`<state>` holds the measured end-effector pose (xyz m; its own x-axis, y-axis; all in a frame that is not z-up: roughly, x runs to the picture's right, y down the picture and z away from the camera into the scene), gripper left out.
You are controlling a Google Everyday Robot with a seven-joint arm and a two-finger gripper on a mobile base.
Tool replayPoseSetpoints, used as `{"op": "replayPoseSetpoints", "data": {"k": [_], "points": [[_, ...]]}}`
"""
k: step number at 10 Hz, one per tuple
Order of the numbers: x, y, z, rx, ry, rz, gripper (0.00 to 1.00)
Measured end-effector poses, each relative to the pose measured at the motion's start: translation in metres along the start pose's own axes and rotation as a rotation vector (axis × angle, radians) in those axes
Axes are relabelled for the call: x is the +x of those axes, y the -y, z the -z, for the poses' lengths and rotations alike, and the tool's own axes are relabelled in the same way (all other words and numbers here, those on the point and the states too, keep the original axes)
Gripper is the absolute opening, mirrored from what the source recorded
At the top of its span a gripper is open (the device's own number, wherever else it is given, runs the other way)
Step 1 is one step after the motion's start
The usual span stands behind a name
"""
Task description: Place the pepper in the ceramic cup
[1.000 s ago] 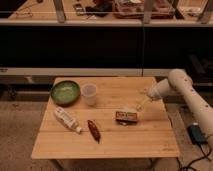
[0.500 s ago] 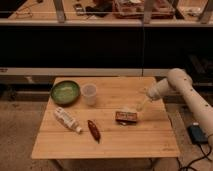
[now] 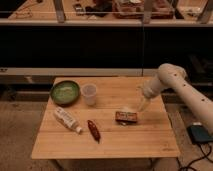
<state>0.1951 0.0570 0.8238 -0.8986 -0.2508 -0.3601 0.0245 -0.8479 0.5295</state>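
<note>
The pepper (image 3: 93, 129), small, elongated and dark red, lies on the wooden table (image 3: 150, 140) at the front, left of centre. The ceramic cup (image 3: 89, 93), pale and handleless, stands upright at the back left, beside the green bowl. My gripper (image 3: 131, 110) hangs from the white arm (image 3: 167, 82) on the right and hovers well above the table to the right of the reddish-brown packet, well to the right of the pepper and the cup.
A round green bowl (image 3: 65, 92) sits at the table's back left corner. A white bottle (image 3: 67, 119) lies on its side left of the pepper. A reddish-brown packet (image 3: 126, 117) lies right of centre. A dark shelf unit stands behind the table.
</note>
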Motion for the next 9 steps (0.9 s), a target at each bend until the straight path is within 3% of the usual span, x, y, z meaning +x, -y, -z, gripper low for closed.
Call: {"op": "replayPoseSetpoints", "data": {"k": [9], "points": [[0.0019, -0.0013, -0.0016, 0.001, -0.005, -0.011, 0.8]]}}
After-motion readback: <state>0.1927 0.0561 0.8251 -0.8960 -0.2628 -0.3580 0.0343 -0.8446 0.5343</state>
